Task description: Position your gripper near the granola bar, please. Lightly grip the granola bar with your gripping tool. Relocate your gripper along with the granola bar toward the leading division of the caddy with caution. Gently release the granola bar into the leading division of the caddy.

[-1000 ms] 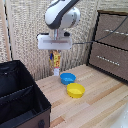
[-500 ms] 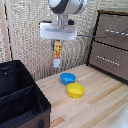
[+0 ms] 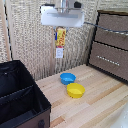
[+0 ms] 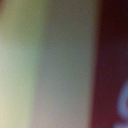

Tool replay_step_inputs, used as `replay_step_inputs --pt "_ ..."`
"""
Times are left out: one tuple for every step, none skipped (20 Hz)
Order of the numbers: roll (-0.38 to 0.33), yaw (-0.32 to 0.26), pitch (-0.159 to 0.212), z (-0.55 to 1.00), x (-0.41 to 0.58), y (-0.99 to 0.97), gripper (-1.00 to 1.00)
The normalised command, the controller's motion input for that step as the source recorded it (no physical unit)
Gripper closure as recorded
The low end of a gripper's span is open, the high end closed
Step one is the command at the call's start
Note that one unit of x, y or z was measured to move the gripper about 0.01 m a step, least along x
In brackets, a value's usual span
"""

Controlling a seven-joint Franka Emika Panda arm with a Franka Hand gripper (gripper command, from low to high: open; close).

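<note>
High in the exterior view, the granola bar (image 3: 60, 42) hangs upright in the air, orange-yellow print above and a white patch at its lower end. My gripper (image 3: 60, 29), under its white wrist plate, is shut on the bar's top end. The bar hangs above and in front of the blue bowl. The black caddy (image 3: 36, 92) stands at the lower part of the exterior view's left, its divider splitting it into compartments that look empty. The wrist view is a close blur of pale green, grey and dark red; nothing can be made out in it.
A blue bowl (image 3: 67, 78) and a yellow bowl (image 3: 75, 90) sit on the wooden table (image 3: 100, 102), to the caddy's right in the exterior view. A brown drawer unit (image 3: 112, 47) stands at the exterior view's right. A woven screen backs the scene.
My gripper has risen steadily with the granola bar in it and drifted slightly toward the exterior view's right. The bowls and caddy have not moved.
</note>
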Motion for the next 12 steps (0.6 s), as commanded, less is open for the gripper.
replay_step_inputs --pt "-0.035 -0.235 0.000 0.28 -0.097 0.42 1.00" --pt "-0.026 -0.258 0.000 0.22 -0.071 0.39 1.00" --pt "-0.016 -0.270 0.000 0.16 -0.057 0.37 1.00" --pt "-0.009 -0.278 0.000 0.15 -0.040 0.37 1.00" --pt "0.000 -0.289 0.000 0.11 -0.017 0.35 1.00" --pt "0.000 -0.309 0.000 0.07 0.000 0.34 1.00" --pt "0.000 -0.311 0.000 0.06 0.000 0.33 1.00" --pt "0.000 -0.310 0.000 0.06 0.000 0.33 1.00" --pt "0.000 -0.301 0.000 0.03 0.000 0.34 1.00" --pt "0.000 -0.290 0.001 0.00 -0.009 0.34 1.00" --pt "0.000 -0.283 0.010 0.00 -0.017 0.35 1.00" --pt "0.000 -0.283 0.009 0.00 -0.023 0.35 1.00"
